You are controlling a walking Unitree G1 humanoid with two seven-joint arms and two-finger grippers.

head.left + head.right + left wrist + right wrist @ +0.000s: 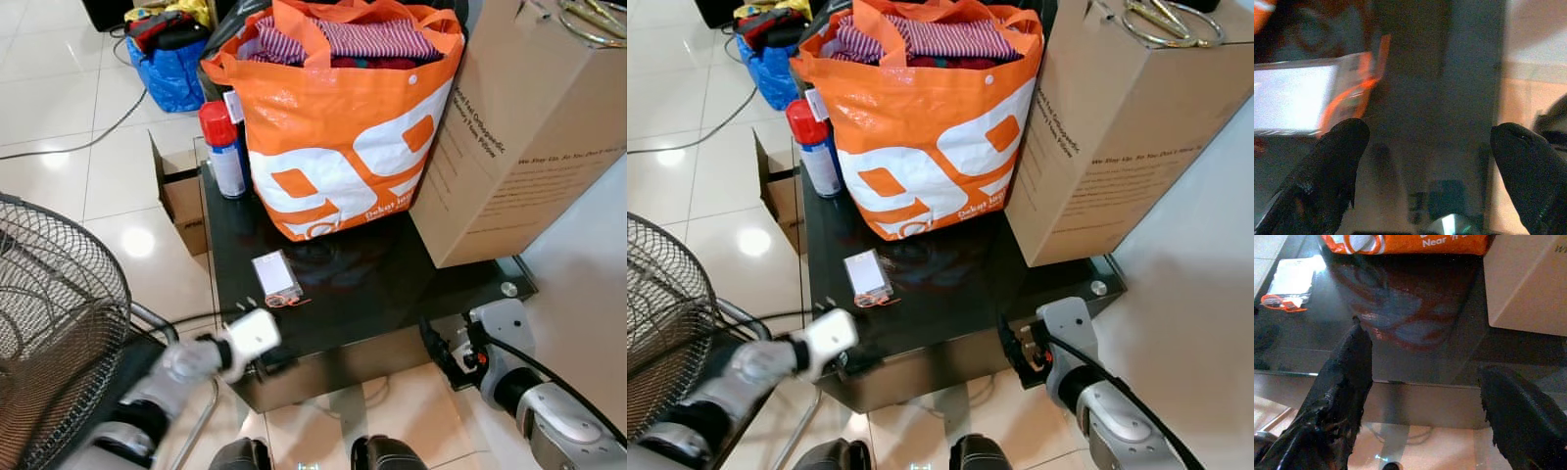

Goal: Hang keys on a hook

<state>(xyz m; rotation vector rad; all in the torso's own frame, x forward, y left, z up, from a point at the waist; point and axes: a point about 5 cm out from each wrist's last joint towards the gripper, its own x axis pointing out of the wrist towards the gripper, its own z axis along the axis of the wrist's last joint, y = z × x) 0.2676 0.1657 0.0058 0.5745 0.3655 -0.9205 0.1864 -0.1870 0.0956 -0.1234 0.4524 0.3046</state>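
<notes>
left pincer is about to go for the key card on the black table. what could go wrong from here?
1. The key card lies flat on the glossy black table, so the open left pincer may slide it instead of lifting it.
2. Pushed forward, it could run under the orange bag just beyond it.
3. The right pincer hangs open at the table's front edge; lowering that arm could knock the rim.

The big orange woven shopping bag [338, 147] carries large white digits reading "99" on its front, with small white lettering below that seems to begin "Dekat" in the eye views; the right wrist view shows "Near" on its lower edge. The tall brown cardboard box [529, 137] bears dark printed lines, partly legible as "Orthopaedic"; the rest is too small to read.
</notes>
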